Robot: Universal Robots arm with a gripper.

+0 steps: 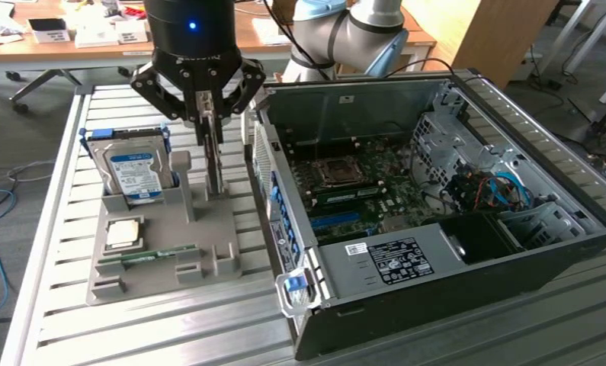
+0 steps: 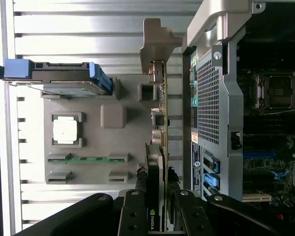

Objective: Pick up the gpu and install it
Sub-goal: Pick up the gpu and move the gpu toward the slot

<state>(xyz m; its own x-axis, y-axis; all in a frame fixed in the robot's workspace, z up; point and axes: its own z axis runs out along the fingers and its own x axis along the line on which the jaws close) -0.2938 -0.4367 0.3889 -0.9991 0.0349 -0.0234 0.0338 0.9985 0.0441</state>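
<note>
You have the gripper (image 1: 210,114) directly above the grey holder tray (image 1: 216,229), with its fingers (image 2: 135,206) closed on the gpu (image 1: 214,164), one on each face. The card stands upright on its edge along the side of the tray nearest the computer case (image 1: 435,282), and its lower edge is down at the tray. From these frames you cannot tell whether it has lifted clear of its slot.

In the wrist view, one finger meets the black cooler (image 2: 154,167). The silver bracket (image 2: 156,42) sits at the card's other end, away from the grip.

On the tray, toward the exterior view's left, the hard drive (image 1: 135,168) stands upright. The processor chip (image 1: 123,232) lies flat near it, and the thin RAM stick (image 1: 145,257) lies just beside the chip.

The case lies on its side on the slatted metal desk (image 1: 181,328), just beside the tray on the exterior view's right. Its panel is off and the motherboard (image 1: 374,191) is exposed.
</note>
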